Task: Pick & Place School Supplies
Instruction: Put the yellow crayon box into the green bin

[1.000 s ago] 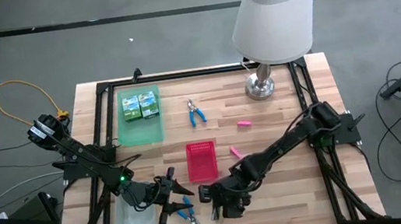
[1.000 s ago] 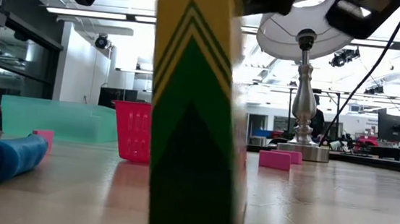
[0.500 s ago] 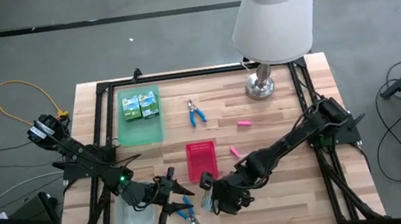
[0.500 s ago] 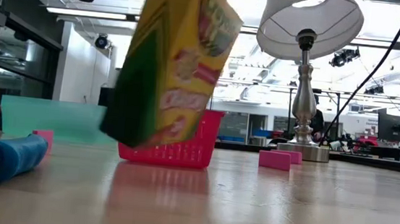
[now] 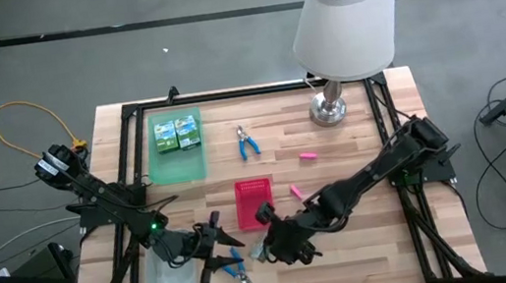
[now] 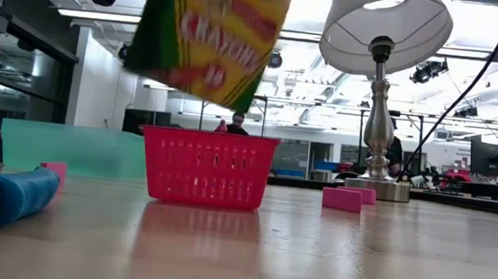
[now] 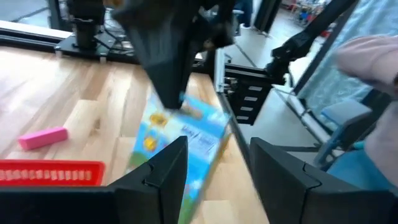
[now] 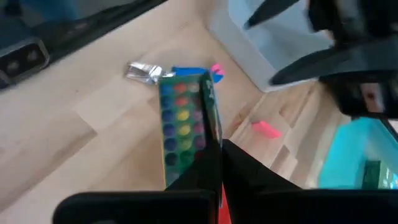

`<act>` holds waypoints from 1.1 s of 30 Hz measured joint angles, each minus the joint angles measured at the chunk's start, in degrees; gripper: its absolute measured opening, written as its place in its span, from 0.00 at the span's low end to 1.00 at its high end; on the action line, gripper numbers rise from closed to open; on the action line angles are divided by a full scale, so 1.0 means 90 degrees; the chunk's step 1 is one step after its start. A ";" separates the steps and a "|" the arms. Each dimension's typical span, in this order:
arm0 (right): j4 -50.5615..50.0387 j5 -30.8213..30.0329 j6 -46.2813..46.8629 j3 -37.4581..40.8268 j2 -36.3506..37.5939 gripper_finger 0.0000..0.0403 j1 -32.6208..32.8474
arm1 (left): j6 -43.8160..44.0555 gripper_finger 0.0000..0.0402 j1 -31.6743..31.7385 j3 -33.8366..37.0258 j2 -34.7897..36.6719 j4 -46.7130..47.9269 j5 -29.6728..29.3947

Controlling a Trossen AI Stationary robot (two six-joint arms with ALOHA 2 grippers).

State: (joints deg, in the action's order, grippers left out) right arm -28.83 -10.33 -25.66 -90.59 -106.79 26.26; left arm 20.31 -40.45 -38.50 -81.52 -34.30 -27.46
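Item: crayon box, green and yellow, held aloft in my right gripper, fingers clamped on it. In the high view it sits at about 6 o'clock of the red mesh basket, just beside its near edge; in the low view it hangs tilted, clear of the tabletop and above the basket rim.

Item: my left gripper, near the tabletop's 7 o'clock corner beside the clear bin, fingers spread and holding nothing. Blue-handled tool lies just beside it.

Handling note, as I judge it: the box is lifted and now wants carrying. I would keep it high enough to pass the basket wall, level out the tilt before lowering, and keep my grip firm so the cardboard does not slip. My left arm is close, so I would steer away from it.

Other stock: two boxes on the green tray at 11 o'clock; second tool at 12 o'clock of the basket; pink blocks toward 2 o'clock.

View notes: the low view alone shows the gap beneath the box. The high view alone gives its place among the other stock. My right wrist view alone shows the box's face with its rows of coloured dots
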 joint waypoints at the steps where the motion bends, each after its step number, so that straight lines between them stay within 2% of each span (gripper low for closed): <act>1: -0.0052 -0.0088 0.0159 0.0002 0.0058 0.01 0.0000 | -0.0007 0.42 0.0000 0.0000 0.0000 0.0019 -0.0058; 8: -0.0093 -0.0222 0.1085 0.0000 0.0392 0.01 -0.0007 | -0.0662 0.43 -0.0011 0.0000 0.0000 0.0024 -0.0483; 18: -0.0203 -0.0510 0.1876 0.0002 0.0455 0.01 -0.0015 | -0.1363 0.57 -0.0263 0.0000 0.0000 0.0024 -0.1665; 24: -0.0219 -0.1137 0.2032 0.0002 0.0455 0.01 -0.0050 | -0.1453 0.58 -0.0353 0.0000 0.0000 0.0024 -0.1818; 29: -0.0192 -0.1199 0.2222 0.0002 0.0455 0.01 -0.0206 | -0.1453 0.58 -0.0309 0.0000 0.0000 0.0026 -0.1827; 33: -0.0095 -0.1194 0.2228 0.0000 0.0455 0.01 -0.0316 | -0.1453 0.58 -0.0216 0.0000 0.0000 0.0060 -0.2101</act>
State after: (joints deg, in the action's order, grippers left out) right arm -29.69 -21.08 -5.61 -90.59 -102.69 23.41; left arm 7.22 -42.39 -38.50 -81.52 -33.76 -46.37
